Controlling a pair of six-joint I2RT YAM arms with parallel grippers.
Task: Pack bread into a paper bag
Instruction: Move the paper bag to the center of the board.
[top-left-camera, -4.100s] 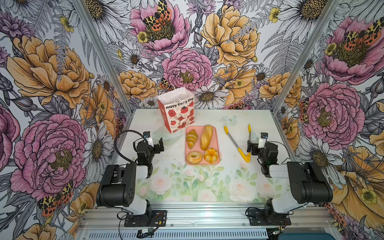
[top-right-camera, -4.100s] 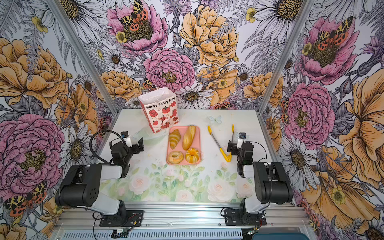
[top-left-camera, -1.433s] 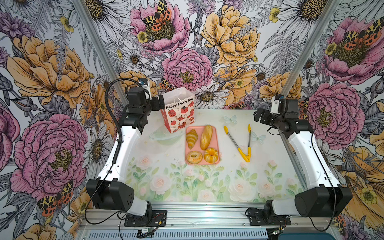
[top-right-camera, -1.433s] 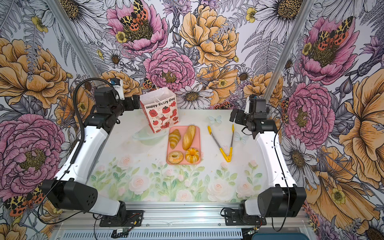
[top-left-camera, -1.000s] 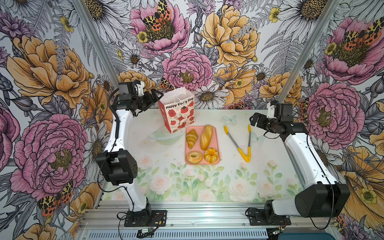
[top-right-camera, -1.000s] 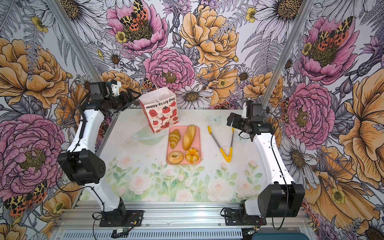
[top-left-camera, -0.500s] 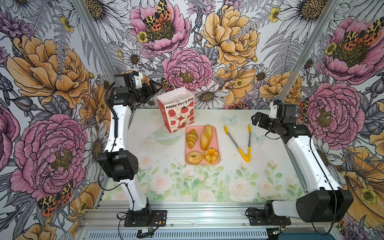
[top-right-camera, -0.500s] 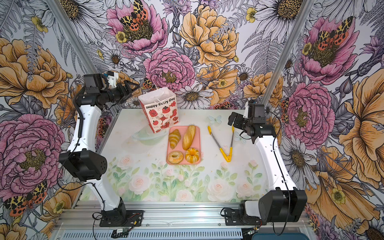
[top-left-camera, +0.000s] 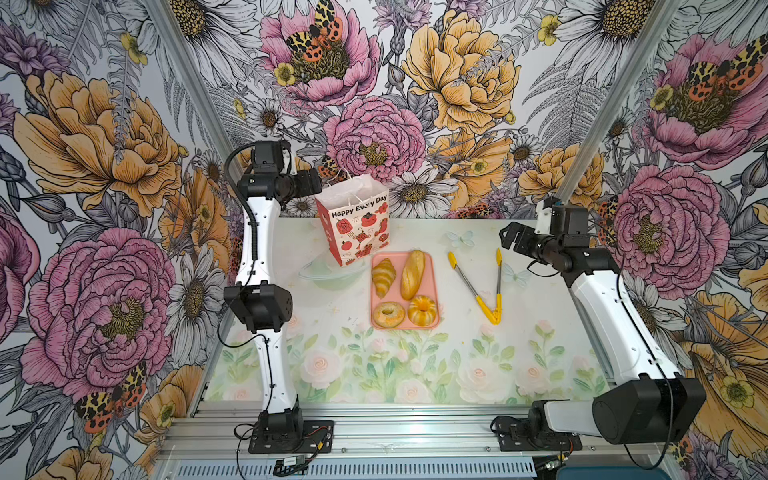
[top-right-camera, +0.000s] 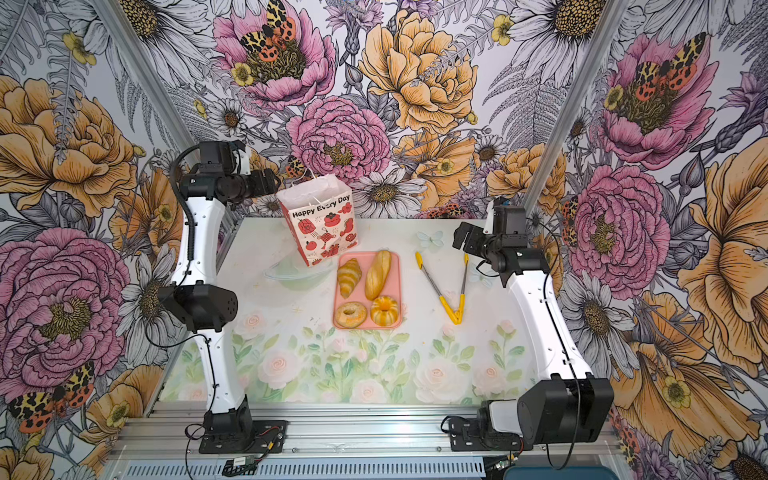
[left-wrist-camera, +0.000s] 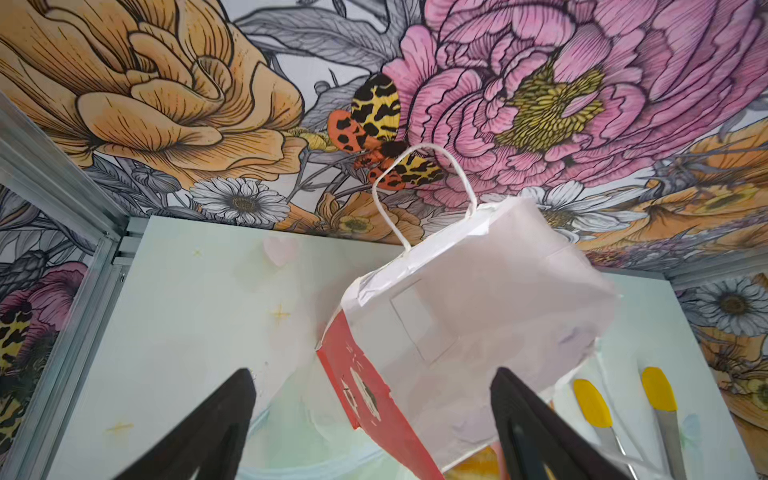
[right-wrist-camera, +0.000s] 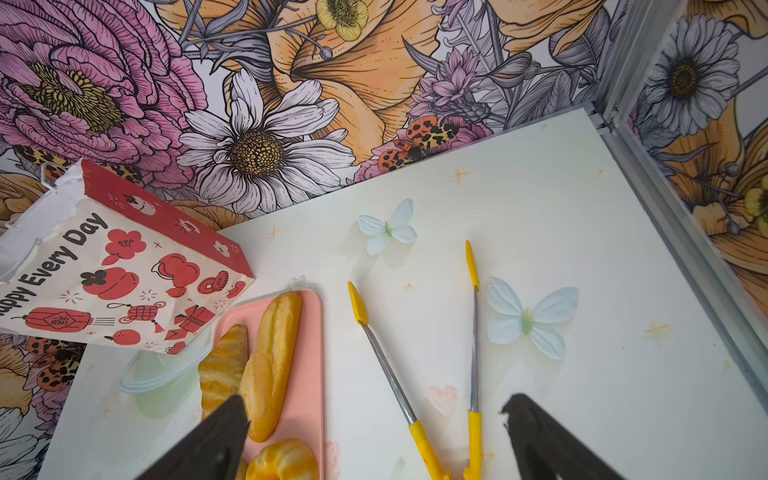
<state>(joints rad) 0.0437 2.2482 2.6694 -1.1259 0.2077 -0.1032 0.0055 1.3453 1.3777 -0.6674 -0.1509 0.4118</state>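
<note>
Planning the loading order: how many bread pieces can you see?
4, all on the pink tray: croissant and long loaf at its far end, bagel and fluted bun at its near end. The paper bag's bottom is hidden, so more could be inside.

Splayed in a V, flat on the floral table mat (top-left-camera: 374, 365): yellow-tipped tongs (top-left-camera: 485, 304), just right of pink tray (top-left-camera: 431, 278). Left of tray, a pale ringed design printed on the mat.

White paper bag (top-left-camera: 357, 232) bears red prints; bread (top-left-camera: 412, 274) is golden-brown, tray (top-left-camera: 431, 278) pink.
</note>
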